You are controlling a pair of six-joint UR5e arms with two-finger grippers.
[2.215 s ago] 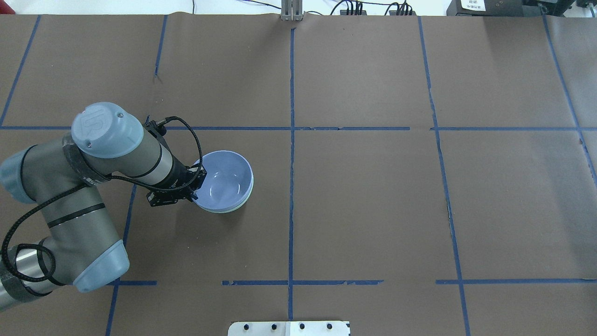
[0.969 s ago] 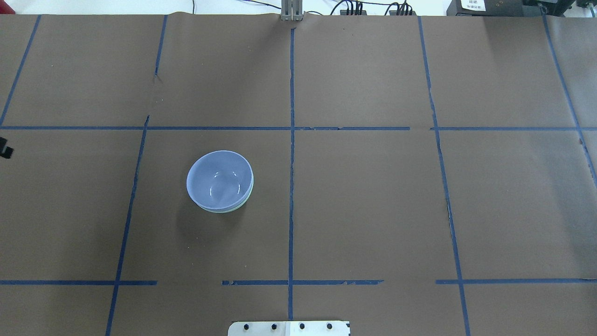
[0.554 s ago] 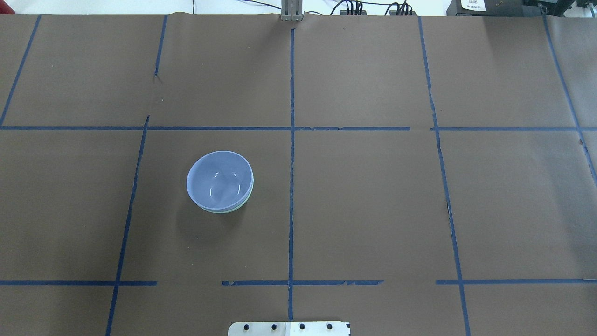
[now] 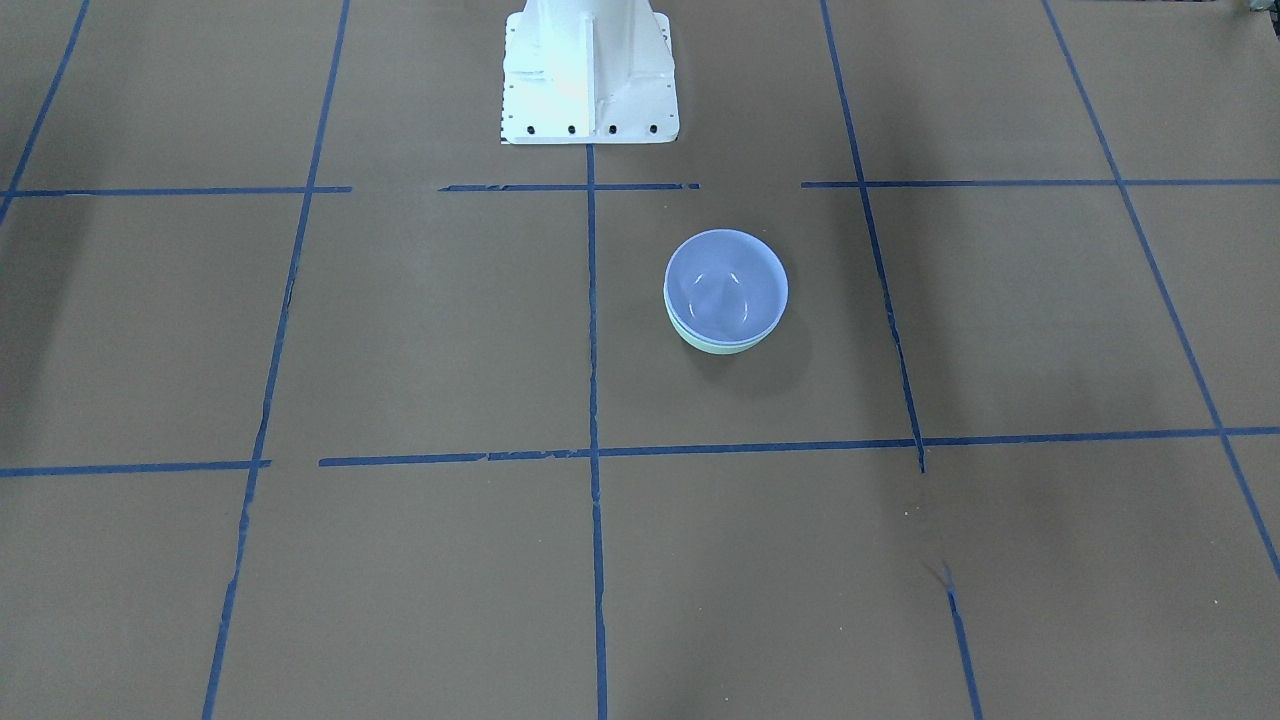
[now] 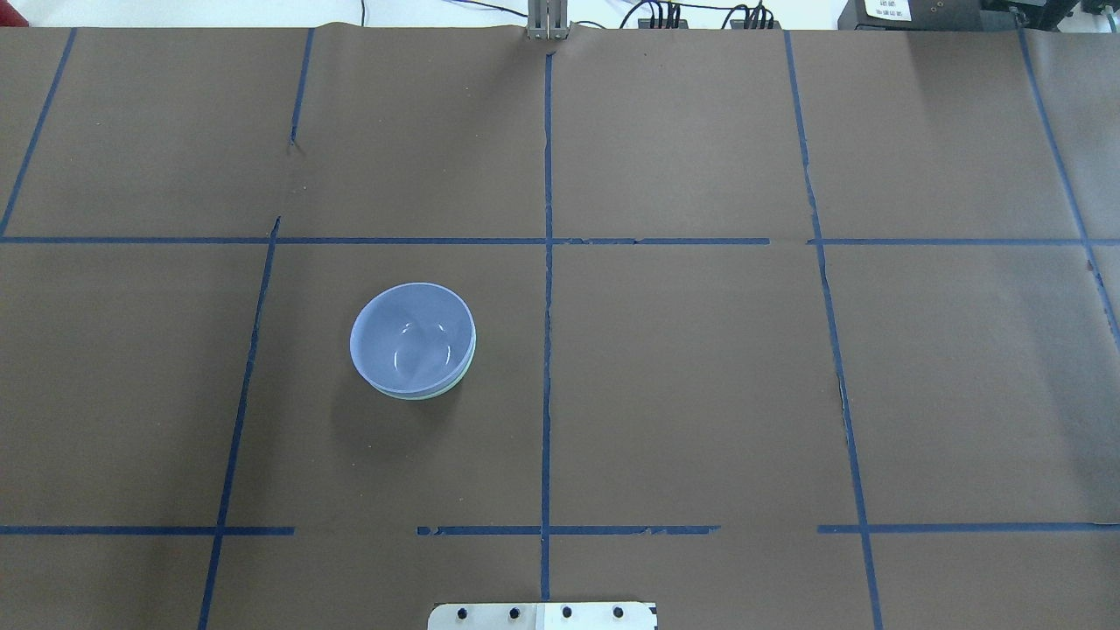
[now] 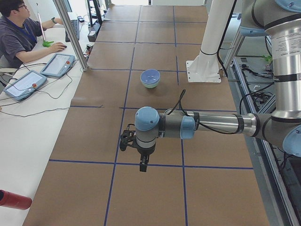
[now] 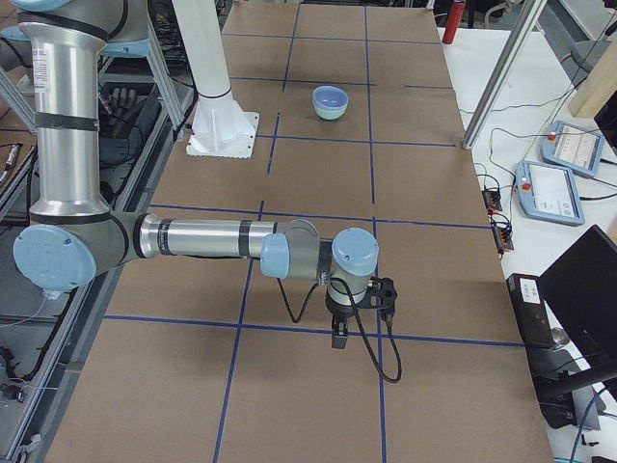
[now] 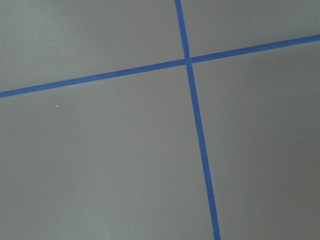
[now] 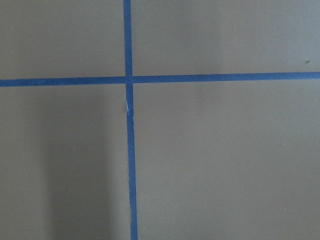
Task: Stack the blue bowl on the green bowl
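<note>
**Left gripper (image 6: 141, 164), right gripper (image 7: 339, 334) clear; stacking looks done**

Front-facing, overhead: blue bowl (image 4: 726, 285) nested in green bowl (image 4: 718, 348). Side views: grippers hang well apart from them, and whether they are open or closed cannot be told. Next move probably needs nothing but keeping clear.

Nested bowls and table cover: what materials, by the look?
Blue bowl: glossy plastic or melamine, possibly glazed ceramic; sharp light glints inside. Green bowl: same glossy finish on the sliver of wall showing beneath it. Table cover: seemingly matte brown paper; no glare, and small tears show.
</note>
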